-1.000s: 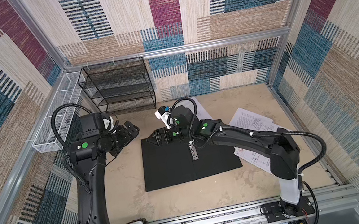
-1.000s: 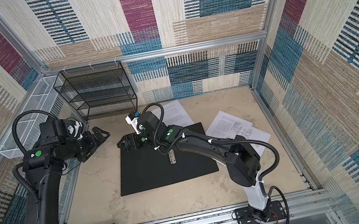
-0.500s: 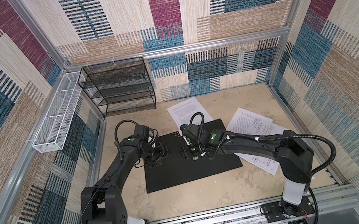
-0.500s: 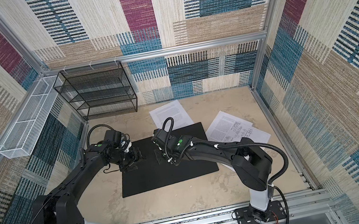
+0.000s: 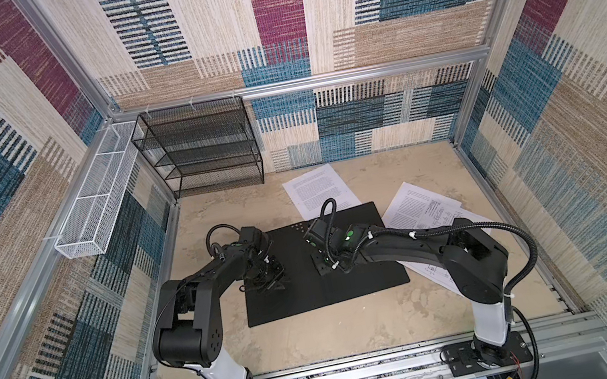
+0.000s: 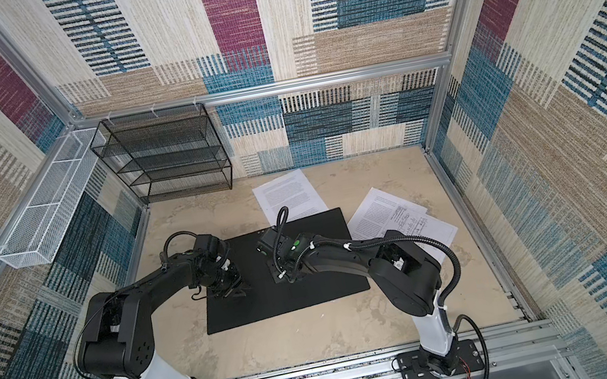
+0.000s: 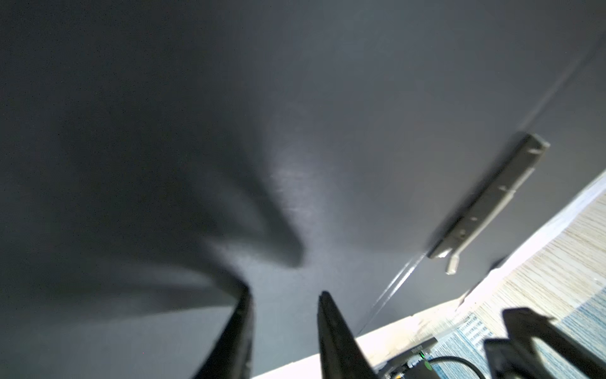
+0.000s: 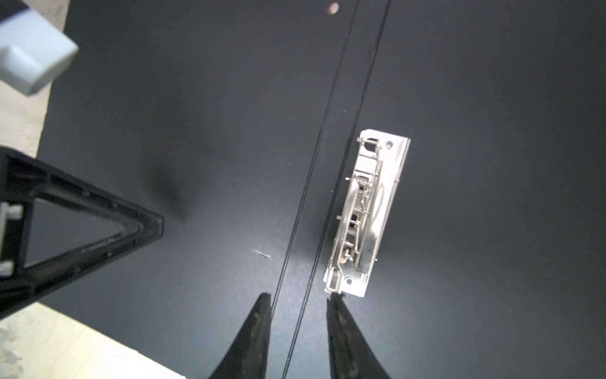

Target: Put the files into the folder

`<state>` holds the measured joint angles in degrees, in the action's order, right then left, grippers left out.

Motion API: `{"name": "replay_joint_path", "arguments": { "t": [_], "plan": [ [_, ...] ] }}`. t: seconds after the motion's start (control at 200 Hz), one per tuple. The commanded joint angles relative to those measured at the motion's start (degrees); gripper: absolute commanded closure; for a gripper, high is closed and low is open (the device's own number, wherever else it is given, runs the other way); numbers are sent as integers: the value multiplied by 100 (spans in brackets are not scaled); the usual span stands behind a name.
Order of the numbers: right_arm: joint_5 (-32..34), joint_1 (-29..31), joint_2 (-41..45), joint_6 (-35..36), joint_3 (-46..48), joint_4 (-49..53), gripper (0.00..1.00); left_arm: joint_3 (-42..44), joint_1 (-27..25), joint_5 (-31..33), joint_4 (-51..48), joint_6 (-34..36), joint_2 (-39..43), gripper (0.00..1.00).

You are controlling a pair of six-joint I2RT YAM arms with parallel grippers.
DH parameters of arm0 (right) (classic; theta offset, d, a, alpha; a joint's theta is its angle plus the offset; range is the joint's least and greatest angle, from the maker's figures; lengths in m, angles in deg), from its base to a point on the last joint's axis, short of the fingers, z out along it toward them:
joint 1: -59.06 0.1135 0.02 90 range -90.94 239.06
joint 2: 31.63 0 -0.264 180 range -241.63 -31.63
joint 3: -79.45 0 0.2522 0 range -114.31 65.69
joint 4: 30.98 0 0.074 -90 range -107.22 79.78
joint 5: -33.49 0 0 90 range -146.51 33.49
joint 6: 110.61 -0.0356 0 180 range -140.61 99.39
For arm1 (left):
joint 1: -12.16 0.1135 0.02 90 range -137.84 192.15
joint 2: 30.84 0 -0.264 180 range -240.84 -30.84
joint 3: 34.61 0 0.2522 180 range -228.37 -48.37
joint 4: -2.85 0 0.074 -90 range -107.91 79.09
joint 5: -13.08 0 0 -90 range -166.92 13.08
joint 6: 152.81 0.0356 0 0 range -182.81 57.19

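Preparing the open folder (image 5: 351, 279) to receive paper: your left gripper (image 7: 285, 295) and right gripper (image 8: 298, 297) hang low over its black inside, jaws narrowly parted, gripping nothing, the right one at one end of the metal clip (image 8: 364, 213). Raise that clip before fetching; the files (image 5: 319, 192) lie outside the folder, one sheet touching its far edge, others at its right edge.

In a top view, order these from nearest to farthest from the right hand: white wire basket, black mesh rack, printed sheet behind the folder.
From the right hand:
1. Printed sheet, just behind the folder.
2. Black mesh rack, back left corner.
3. White wire basket, on the left wall.
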<state>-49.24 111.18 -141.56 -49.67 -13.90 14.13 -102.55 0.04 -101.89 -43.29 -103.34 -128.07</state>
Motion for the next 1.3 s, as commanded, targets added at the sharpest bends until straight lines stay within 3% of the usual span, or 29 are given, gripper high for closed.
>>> {"name": "replay_joint_path", "arguments": {
  "t": [0.0, 0.23, 0.521, 1.292],
  "plan": [
    [51, 9, -57, 49, 11, 121, 69, 168, -2, 315, 170, -224, -177, 74],
    [212, 9, -116, 32, 111, 185, 71, 349, -1, 460, 207, -286, -220, 81],
    [599, -39, -173, 80, -73, 362, 70, 424, 59, 874, -87, -234, -18, 82],
    [340, -228, -459, 216, -101, 187, 78, 530, 157, 862, -75, -163, 15, 83]
  ]
}}
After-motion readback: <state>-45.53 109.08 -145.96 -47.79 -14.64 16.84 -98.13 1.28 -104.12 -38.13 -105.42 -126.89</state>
